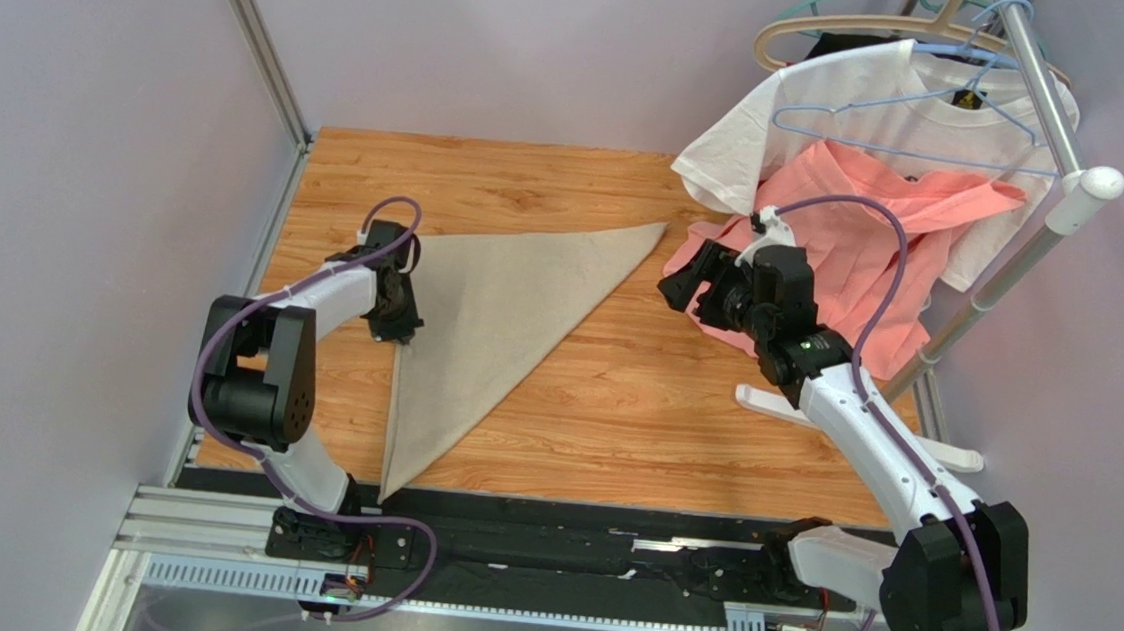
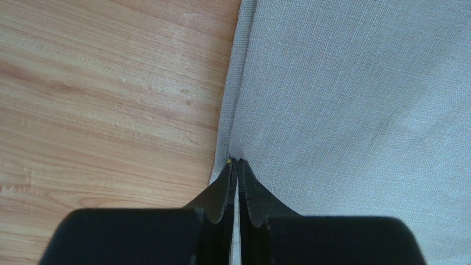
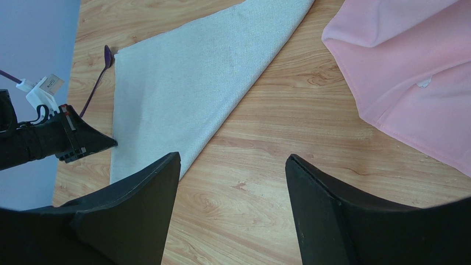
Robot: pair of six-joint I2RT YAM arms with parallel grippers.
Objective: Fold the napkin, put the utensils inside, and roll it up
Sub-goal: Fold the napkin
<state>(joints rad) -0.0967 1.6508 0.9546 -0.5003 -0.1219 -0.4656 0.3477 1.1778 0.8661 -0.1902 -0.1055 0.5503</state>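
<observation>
napkin (image 1: 501, 311) is light limp cloth, likely sags, so pinch at hem or corner; left fingers (image 2: 220, 194) nipped on its edge, right fingers (image 3: 326, 212) wide, empty

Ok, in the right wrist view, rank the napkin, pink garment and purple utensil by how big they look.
1. napkin, narrowly
2. pink garment, cropped by the frame, so this order is unsure
3. purple utensil, clearly smallest
</observation>
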